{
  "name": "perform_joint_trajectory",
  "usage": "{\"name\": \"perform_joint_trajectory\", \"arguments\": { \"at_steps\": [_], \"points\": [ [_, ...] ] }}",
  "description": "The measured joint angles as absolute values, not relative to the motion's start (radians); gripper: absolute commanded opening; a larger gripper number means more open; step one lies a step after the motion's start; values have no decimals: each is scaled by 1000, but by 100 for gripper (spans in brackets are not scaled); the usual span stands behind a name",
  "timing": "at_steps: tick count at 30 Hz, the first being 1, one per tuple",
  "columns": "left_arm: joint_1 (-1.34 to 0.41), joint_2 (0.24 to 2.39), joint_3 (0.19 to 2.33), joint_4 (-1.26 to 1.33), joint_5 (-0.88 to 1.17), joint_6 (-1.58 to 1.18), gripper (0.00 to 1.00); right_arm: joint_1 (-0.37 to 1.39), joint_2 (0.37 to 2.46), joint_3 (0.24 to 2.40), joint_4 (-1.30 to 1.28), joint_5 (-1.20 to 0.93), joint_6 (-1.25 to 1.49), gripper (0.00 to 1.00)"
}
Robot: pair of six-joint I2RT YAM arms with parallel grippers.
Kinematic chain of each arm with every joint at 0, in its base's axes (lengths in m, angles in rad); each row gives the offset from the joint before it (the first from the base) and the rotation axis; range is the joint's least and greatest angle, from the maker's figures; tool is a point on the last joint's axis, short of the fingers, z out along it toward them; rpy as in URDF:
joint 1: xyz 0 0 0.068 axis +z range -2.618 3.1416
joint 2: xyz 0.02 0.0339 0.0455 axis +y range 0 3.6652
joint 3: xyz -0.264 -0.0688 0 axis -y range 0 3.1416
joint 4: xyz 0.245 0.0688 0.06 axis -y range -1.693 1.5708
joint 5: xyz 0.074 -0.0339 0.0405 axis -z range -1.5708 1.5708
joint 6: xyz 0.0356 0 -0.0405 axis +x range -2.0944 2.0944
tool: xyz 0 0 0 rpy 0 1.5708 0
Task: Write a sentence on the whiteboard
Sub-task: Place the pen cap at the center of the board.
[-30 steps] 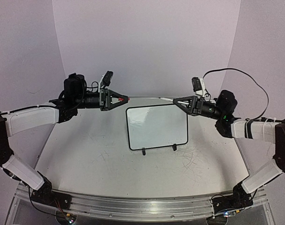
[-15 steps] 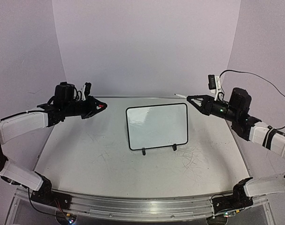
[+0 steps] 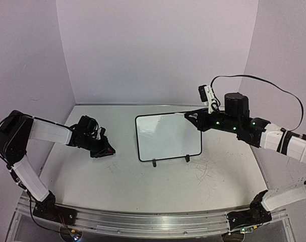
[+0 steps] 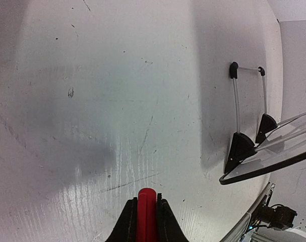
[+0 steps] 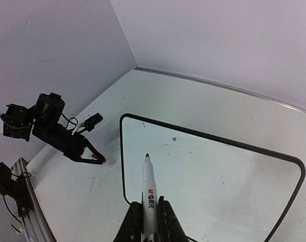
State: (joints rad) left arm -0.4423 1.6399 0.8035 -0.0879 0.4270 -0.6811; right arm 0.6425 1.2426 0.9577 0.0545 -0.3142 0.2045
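The scuffed grey-white counter (image 3: pixel 117 186) sits inside pale lilac walls (image 3: pixel 158 50), with an aluminium rail (image 3: pixel 142 222) along its near edge; the whiteboard (image 3: pixel 168 136) stands mid-counter, propped on 2 black feet (image 3: pixel 154 163), its face white with faint specks; the left pincer (image 3: pixel 108 150), low over the counter left of the whiteboard, pinches a red cap (image 4: pixel 146 212); the right pincer (image 3: pixel 192 116), at the whiteboard's far right corner, pinches a marker (image 5: pixel 148 181), its red tip pointing over the whiteboard.

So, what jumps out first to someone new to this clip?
The black-framed whiteboard standing in the middle, bare of any writing. Over its far right corner the right claw grips an uncapped red-tipped marker, while the left claw, low over the table to the board's left, pinches the red cap.
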Motion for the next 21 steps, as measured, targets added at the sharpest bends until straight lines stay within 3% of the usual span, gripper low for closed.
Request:
{"name": "perform_joint_trajectory", "arguments": {
  "at_steps": [14, 21],
  "points": [
    [-444, 1684, 752, -31, 416, -678, 21, 664, 1264, 960, 36, -298, 187, 0],
    [-444, 1682, 732, -21, 387, -677, 26, 665, 1275, 960, 38, -299, 187, 0]
  ]
}}
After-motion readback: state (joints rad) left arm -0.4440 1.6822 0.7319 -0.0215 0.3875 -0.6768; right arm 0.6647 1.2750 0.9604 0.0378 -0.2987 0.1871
